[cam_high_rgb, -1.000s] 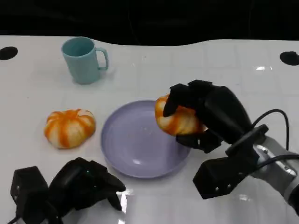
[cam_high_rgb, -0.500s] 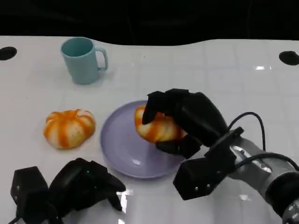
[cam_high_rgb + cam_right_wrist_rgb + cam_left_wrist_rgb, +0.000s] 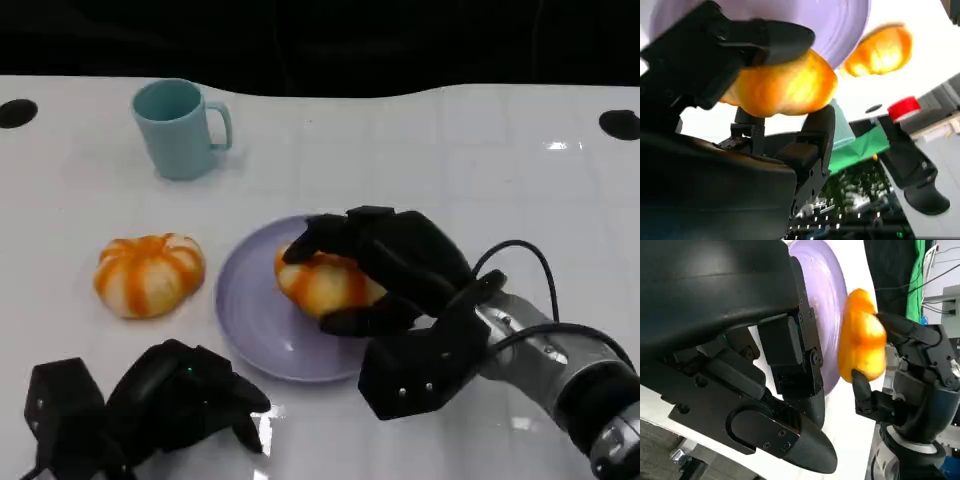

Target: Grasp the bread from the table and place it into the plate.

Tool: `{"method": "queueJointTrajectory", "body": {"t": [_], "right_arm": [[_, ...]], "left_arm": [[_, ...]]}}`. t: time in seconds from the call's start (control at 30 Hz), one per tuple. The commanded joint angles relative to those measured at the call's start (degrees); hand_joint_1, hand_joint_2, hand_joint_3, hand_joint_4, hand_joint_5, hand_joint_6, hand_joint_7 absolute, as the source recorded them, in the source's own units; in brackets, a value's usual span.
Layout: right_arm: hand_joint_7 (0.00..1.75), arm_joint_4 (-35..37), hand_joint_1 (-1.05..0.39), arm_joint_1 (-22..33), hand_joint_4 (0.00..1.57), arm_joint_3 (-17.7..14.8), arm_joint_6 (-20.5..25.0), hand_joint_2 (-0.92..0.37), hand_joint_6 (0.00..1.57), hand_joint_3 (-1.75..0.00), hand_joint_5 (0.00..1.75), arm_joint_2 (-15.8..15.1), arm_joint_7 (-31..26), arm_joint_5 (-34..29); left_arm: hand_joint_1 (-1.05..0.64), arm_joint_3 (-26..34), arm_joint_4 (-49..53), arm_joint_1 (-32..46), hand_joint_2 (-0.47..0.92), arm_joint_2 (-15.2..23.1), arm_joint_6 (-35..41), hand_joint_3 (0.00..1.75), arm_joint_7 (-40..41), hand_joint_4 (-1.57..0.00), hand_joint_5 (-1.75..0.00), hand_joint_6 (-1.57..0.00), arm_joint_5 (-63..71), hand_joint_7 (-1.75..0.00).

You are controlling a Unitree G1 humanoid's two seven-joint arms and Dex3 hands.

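Your right hand [image 3: 385, 270] gripped the bread [image 3: 320, 280] with fingers wrapped around it, over the purple plate [image 3: 250, 300] at mid-tabletop. Your left hand [image 3: 180, 395] sat curled and empty by the near edge. A second bun [image 3: 148, 272] lay left of the plate.

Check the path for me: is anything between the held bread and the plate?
Nothing visible. The right hand holds the bread directly over the purple plate, with only bare plate below. The second bread and teal mug sit off to the side.
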Motion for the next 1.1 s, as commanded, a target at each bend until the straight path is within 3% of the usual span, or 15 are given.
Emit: {"method": "queueJointTrajectory", "body": {"t": [0.03,0.2,0.43,0.6,0.77,0.97,1.0,1.03,1.1], "right_arm": [[0.53,-2.65,-0.73,-0.62,0.05,-0.31,1.57,-0.91,0.16,-0.28,0.97,-1.75,4.57,1.37],[0.47,-6.46,-0.89,0.7,0.0,-0.29,3.89,-0.92,0.05,-0.31,0.87,-3.06,8.49,1.58],[0.42,-11.12,-0.94,2.99,0.0,-0.92,5.14,-0.92,0.0,-0.28,0.71,-4.93,12.69,2.92],[0.42,-15.98,-0.92,6.36,0.0,-2.24,4.45,-0.92,0.02,-0.26,0.71,-7.26,15.15,4.9],[0.51,-19.92,-0.78,10.04,0.15,-4.21,1.12,-0.92,0.19,-0.29,0.83,-9.4,14.61,7.77],[0.53,-20.61,-0.77,10.51,0.17,-4.47,1.03,-0.92,0.21,-0.29,0.85,-9.55,14.93,8.03],[0.53,-22.17,-0.76,13.53,0.17,-6.19,-1.52,-0.92,0.21,-0.29,0.86,-10.27,13.38,10.13],[0.59,-23.61,-0.69,16.15,0.29,-7.65,-3.55,-0.91,0.33,-0.25,0.93,-10.81,12.29,11.99],[0.67,-26.37,-0.6,20.24,0.41,-9.92,-5.77,-0.92,0.44,-0.18,1.31,-11.39,11.54,14.61]], "left_arm": [[-1.05,0.15,-0.49,0.64,0.84,0.63,-0.37,0.0,-0.18,-1.25,-0.87,-1.56,-0.29,-0.04],[-1.05,0.16,-0.43,0.48,0.84,0.62,-0.07,0.0,-0.23,-1.25,-0.87,-1.57,-0.34,-0.04],[-1.05,0.08,-0.6,0.43,0.84,0.59,-0.11,0.0,0.03,-1.26,-0.87,-1.57,-0.2,-0.04],[-1.05,0.06,-0.48,0.36,0.84,0.61,-0.17,0.0,0.08,-1.26,-0.87,-1.57,-0.11,-0.04],[-1.05,0.25,-0.16,0.16,0.84,0.47,-0.58,0.0,-0.48,-1.25,-0.86,-1.56,-0.49,-0.04],[-1.05,0.26,-0.1,0.14,0.85,0.46,-0.64,0.0,-0.53,-1.26,-0.85,-1.56,-0.54,-0.03],[-1.05,0.13,-0.32,0.2,0.85,0.48,-0.56,0.0,-0.07,-1.26,-0.85,-1.56,-0.25,-0.03],[-1.05,0.01,-0.5,0.25,0.85,0.5,-0.51,0.0,0.32,-1.26,-0.85,-1.57,-0.01,-0.03],[-1.05,-0.03,-0.54,0.17,0.85,0.52,-0.39,0.0,0.52,-1.26,-0.85,-1.57,0.09,-0.04]]}}
